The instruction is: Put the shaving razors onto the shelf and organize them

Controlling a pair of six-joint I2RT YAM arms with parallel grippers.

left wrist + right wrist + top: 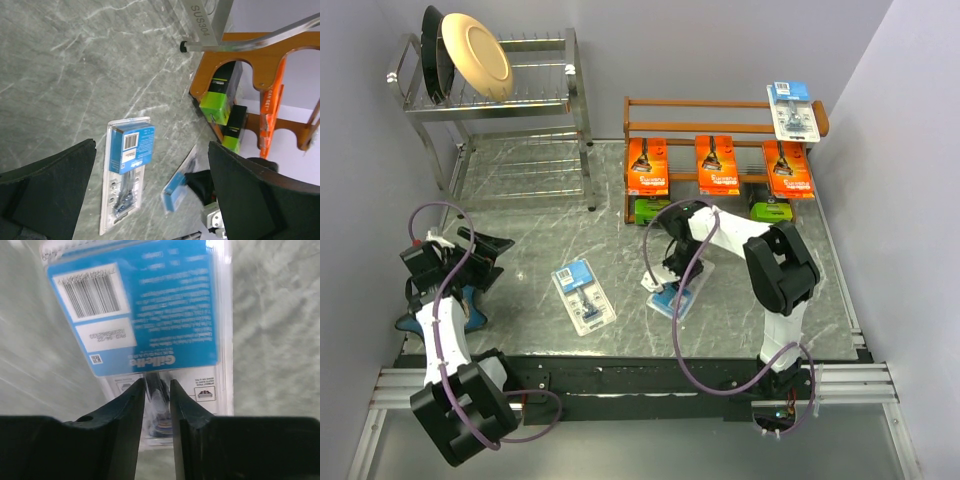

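a marble-look table [520,220] seen from above, with a low wooden shelf [720,103] at the far right. three orange packs [647,165] stand in a row on its middle tier, two green boxes [650,210] sit on the lowest tier, and one shelved card [790,110], blue and clear, rests at the right end of the top tier.

the right gripper [157,385] reaches down onto a second blue card [150,315], which lies barcode side up on the table just in front of the shelf. its two fingers stand close together on either side of the raised plastic bubble in the middle of the card and appear to pinch it. a loose card [584,296] lies well apart, mid-table. the left gripper [152,150] hangs at the left side of the table, jaws wide apart and holding nothing.

the step in hand looks like picking up this card for the top tier. the hold is narrow and central, so the wide card could swing or slip. i would lift straight up, keep it level, carry it clear of the front rails, and set it down just left of the shelved card.
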